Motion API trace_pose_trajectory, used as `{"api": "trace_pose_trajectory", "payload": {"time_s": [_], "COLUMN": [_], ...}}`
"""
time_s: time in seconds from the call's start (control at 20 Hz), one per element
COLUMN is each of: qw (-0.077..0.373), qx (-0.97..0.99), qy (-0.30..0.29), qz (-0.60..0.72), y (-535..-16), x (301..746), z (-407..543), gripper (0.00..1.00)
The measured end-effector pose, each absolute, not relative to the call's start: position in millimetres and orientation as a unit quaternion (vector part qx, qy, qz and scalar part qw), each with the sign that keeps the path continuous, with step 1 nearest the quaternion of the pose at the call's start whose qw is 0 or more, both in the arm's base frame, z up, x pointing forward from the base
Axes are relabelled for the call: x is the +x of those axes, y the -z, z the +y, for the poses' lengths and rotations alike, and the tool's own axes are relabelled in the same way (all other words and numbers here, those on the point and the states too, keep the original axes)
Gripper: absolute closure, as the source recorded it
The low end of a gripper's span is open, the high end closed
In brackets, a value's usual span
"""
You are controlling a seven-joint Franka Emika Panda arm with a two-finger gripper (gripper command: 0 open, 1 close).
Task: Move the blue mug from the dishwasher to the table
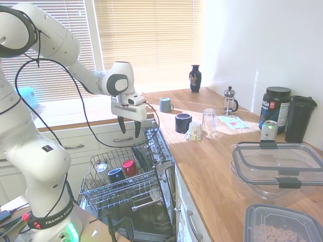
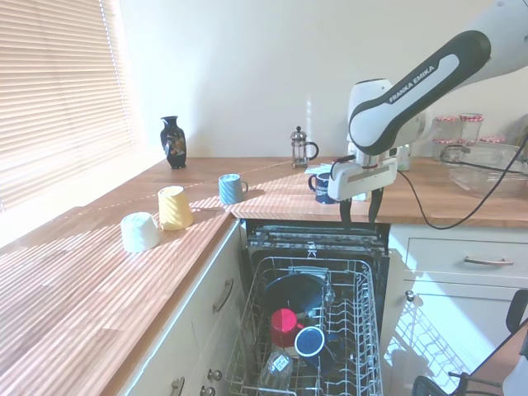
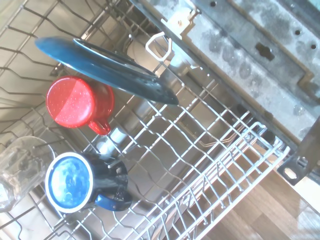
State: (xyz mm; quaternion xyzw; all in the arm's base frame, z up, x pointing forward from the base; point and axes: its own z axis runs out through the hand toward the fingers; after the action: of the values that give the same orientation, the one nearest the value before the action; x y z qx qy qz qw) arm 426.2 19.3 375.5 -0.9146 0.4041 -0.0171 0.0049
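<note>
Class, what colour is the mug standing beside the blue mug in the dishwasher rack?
Red, with fine pale speckles; the wrist view shows it best.

A white robot arm reaches in from the right, its gripper hanging fingers-down and parted, empty, above the back of the open dishwasher. In the pulled-out wire rack the blue mug sits upside down, near a red mug, with a dark plate behind them. On the wooden table lie a white cup and a yellow cup, near a slate-blue mug and a dark vase
</note>
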Motion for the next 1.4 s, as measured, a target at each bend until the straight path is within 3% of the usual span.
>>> {"api": "trace_pose_trajectory", "payload": {"time_s": [0.45,1.0,1.4], "qw": [-0.011,-0.088,-0.134], "qx": [-0.924,-0.968,-0.985], "qy": [0.021,0.038,0.048], "qz": [0.381,0.233,0.097], "y": [-367.6,-309.2,-259.4], "x": [434.3,476.3,465.0], "z": [31.4,114.9,169.4], "gripper": [0.0,0.0,0.0]}}
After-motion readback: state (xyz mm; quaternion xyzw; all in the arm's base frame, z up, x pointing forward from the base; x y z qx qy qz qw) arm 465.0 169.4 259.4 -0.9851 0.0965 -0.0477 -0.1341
